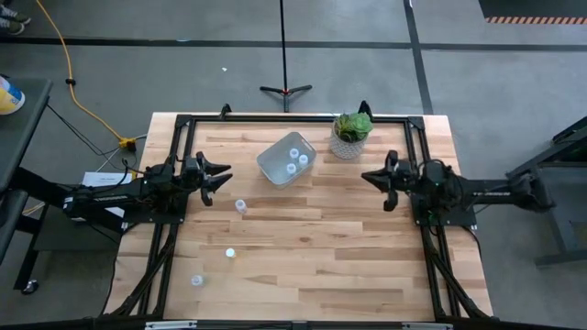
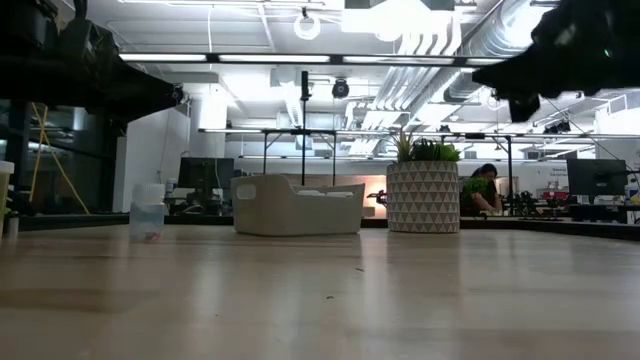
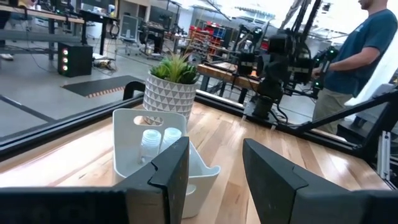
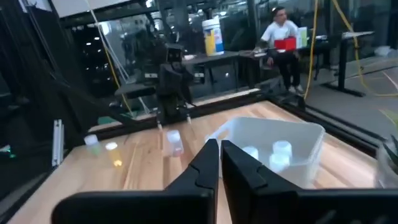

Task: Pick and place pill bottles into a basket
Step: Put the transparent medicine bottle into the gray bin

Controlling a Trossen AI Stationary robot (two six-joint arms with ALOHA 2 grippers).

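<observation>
The light grey basket [image 1: 287,159] stands at the table's far middle with three pill bottles [image 1: 293,160] inside. Three more white bottles stand upright on the wood: one [image 1: 240,206] just near of my left gripper, one [image 1: 230,252] nearer the front, one [image 1: 196,280] at the front left. My left gripper [image 1: 218,181] is open and empty, above the table left of the basket; in its wrist view [image 3: 214,180] the basket [image 3: 146,146] lies ahead. My right gripper [image 1: 369,177] is shut and empty, right of the basket; its wrist view [image 4: 219,165] also shows the basket [image 4: 292,140].
A white patterned pot with a green plant [image 1: 351,136] stands at the far edge, right of the basket. A black frame [image 1: 275,117] runs along the table's far edge and sides. Bare wood lies between the arms and toward the front right. People show in the room behind.
</observation>
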